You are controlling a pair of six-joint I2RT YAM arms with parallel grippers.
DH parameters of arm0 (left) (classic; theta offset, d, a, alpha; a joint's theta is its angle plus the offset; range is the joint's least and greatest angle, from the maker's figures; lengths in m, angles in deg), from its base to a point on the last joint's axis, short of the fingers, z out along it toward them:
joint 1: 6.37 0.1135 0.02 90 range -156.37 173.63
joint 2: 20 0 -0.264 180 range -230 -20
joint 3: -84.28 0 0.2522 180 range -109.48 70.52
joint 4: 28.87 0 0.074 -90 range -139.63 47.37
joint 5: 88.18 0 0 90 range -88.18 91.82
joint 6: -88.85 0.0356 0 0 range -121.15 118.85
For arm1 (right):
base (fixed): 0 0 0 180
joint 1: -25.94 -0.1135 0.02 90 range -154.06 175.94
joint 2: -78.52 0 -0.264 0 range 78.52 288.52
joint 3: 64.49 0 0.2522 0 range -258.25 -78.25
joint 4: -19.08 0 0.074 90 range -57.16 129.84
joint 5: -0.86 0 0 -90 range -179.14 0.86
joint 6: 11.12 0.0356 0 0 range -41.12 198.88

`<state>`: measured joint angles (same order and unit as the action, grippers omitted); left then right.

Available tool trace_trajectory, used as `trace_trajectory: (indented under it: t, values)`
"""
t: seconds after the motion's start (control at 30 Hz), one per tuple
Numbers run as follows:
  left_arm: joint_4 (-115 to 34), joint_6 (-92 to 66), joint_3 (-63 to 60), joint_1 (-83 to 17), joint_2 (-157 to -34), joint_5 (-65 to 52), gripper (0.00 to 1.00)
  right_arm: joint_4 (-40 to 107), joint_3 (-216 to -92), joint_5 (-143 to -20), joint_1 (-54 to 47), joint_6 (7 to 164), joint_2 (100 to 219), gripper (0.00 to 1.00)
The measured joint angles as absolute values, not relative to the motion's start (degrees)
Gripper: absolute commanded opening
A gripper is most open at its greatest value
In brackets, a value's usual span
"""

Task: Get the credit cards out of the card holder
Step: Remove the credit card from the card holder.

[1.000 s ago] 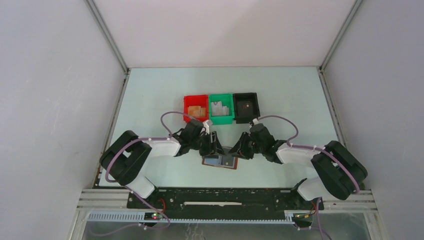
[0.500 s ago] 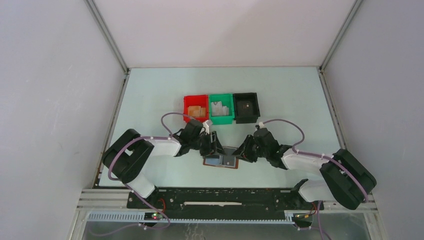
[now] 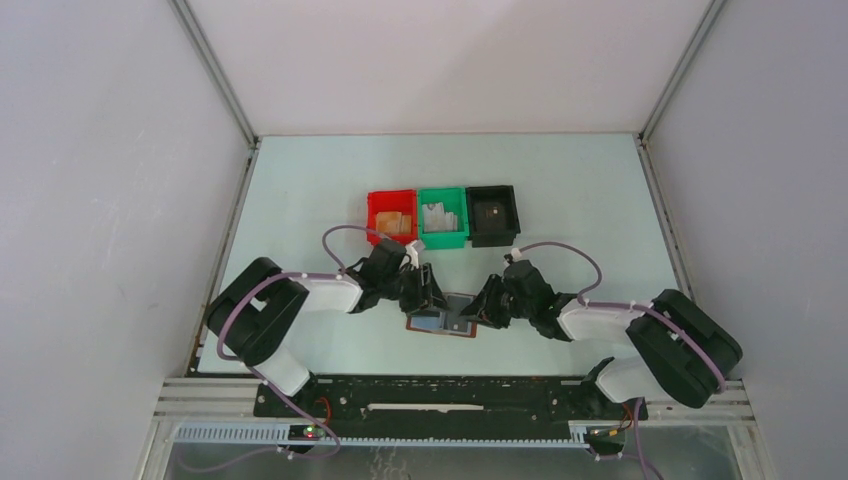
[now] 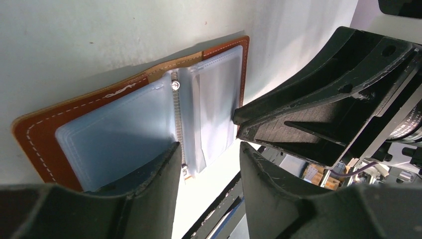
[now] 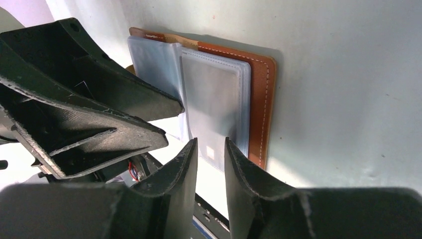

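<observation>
The card holder [image 3: 440,324] lies open and flat on the table between my two grippers. It has a brown leather cover [image 4: 30,137] and blue-grey clear sleeves [image 5: 215,99]. No credit cards show plainly; the right sleeve looks dark grey from above, and I cannot tell if a card is inside. My left gripper [image 4: 209,149] hovers open over the holder's spine [image 4: 175,114], nothing between its fingers. My right gripper [image 5: 210,144] hangs over the right sleeve's near edge, its jaws a narrow gap apart and empty. The two grippers face each other closely.
A red bin [image 3: 391,194] with tan blocks, a green bin [image 3: 442,190] and a black bin [image 3: 491,188] stand in a row just behind the grippers. The black base rail [image 3: 450,395] runs along the near table edge.
The right arm swung out to the right and partly back, its gripper ending a little nearer and lower beside the holder. The left gripper's jaws narrowed slightly. The holder has not moved.
</observation>
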<state>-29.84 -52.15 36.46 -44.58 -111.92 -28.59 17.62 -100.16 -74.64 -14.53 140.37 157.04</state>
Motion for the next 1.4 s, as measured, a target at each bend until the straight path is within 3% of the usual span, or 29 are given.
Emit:
trace_trajectory:
  t: [0.3, 0.63, 1.4]
  values:
    - [-29.5, -52.2, 36.5, -44.5, -112.8, -28.9, 0.46, 13.7, -100.2, -72.1, -14.7, 140.8, 160.0, 0.31]
    - [-29.4, -52.2, 36.7, -44.5, -112.8, -28.9, 0.45, 19.8, -100.2, -78.6, -14.8, 141.0, 154.0, 0.33]
    - [-29.5, -51.7, 36.7, -44.5, -112.9, -28.9, 0.45, 22.9, -100.2, -82.0, -16.2, 140.9, 153.5, 0.35]
